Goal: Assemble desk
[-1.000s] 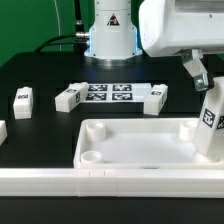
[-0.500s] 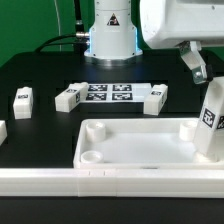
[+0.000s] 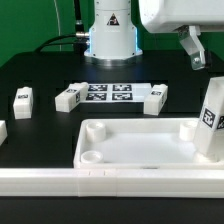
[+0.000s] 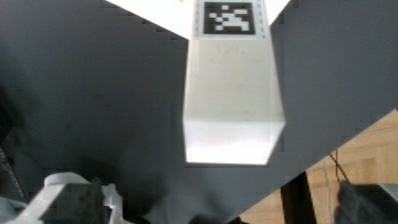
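I see the fingers (image 3: pixel 194 48) spread wide with nothing in them, hanging above the upright leg (image 3: pixel 210 122), which stands in the desk top (image 3: pixel 130 150) at its corner on the exterior view's right. Beyond it on the black tabletop (image 3: pixel 40 70), a loose leg (image 3: pixel 67 97) lies just beside the marker board (image 3: pixel 108 94)

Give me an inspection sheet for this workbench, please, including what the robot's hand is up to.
Surface: black table, parts spread across it.
Job's things: white desk top in front; one leg upright at its end on the exterior view's right; three loose legs lying behind.
Clutter: marker board; long white rail along the front.
Hand: open, above the upright leg, holding nothing.
Cables: black ones and a thin white one by the robot base and behind the table.
Surroundings: green backdrop, robot base.
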Controlling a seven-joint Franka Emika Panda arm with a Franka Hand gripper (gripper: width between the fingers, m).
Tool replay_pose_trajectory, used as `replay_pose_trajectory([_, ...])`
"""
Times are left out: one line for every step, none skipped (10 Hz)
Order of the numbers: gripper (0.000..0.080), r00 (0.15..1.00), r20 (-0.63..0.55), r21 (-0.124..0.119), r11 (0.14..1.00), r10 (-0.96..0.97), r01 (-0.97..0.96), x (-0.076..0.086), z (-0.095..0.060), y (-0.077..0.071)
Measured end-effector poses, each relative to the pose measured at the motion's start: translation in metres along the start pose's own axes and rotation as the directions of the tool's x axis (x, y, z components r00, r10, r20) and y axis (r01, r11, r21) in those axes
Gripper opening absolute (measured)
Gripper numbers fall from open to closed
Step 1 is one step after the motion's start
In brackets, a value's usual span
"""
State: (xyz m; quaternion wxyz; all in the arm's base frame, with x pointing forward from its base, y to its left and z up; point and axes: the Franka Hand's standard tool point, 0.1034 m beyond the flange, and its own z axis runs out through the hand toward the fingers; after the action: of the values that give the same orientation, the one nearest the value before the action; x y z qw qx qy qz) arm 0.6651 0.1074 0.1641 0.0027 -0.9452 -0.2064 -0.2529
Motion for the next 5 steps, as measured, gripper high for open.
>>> replay_pose_trajectory([0.0649,1.000,0.004,0.001,1.000,0.000,0.000,-0.001,0.001,0.000])
replay_pose_trajectory([0.0649,0.997,0.076,0.018,1.000,0.007,-0.008,-0.009,0.005,0.000])
replay_pose_trajectory([0.0649,0.986,0.162,0.034,0.999,0.029,-0.035,-0.011,0.006,-0.001])
replay_pose_trajectory([0.0649,0.981,0.188,0.039,0.998,0.038,-0.046,-0.008,0.007,-0.001])
replay_pose_trajectory([0.0649,0.959,0.282,0.060,0.997,0.039,-0.058,-0.016,0.008,-0.005])
